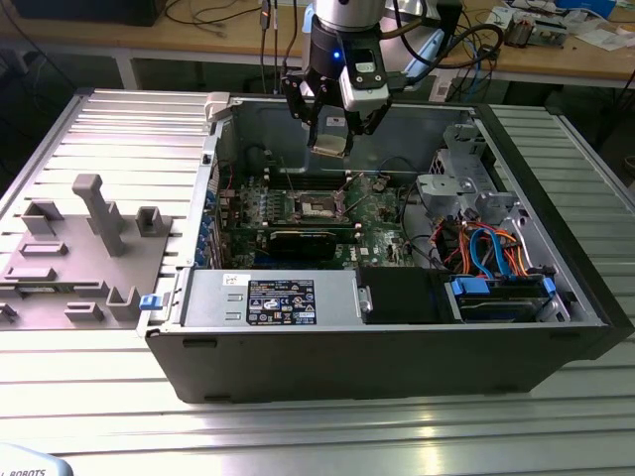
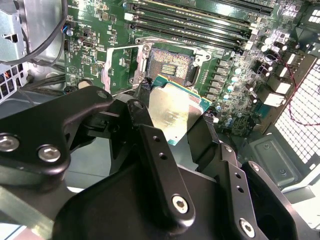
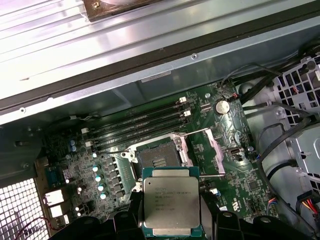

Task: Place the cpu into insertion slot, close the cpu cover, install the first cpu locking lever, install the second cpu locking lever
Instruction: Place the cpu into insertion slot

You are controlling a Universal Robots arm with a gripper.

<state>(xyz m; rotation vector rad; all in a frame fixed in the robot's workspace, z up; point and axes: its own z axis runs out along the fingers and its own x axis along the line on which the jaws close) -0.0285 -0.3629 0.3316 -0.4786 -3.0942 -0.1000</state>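
so, fingers (image 2: 155, 150) clamped on cpu (image 3: 171, 205) edges, metal face twd wrist, tilted, above insertion slot (image 3: 159, 156).

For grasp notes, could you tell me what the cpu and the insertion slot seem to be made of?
The cpu: matte silvery metal lid, by its dull sheen, on a green board. The insertion slot: dark, probably plastic, centre inside a shiny metal frame.
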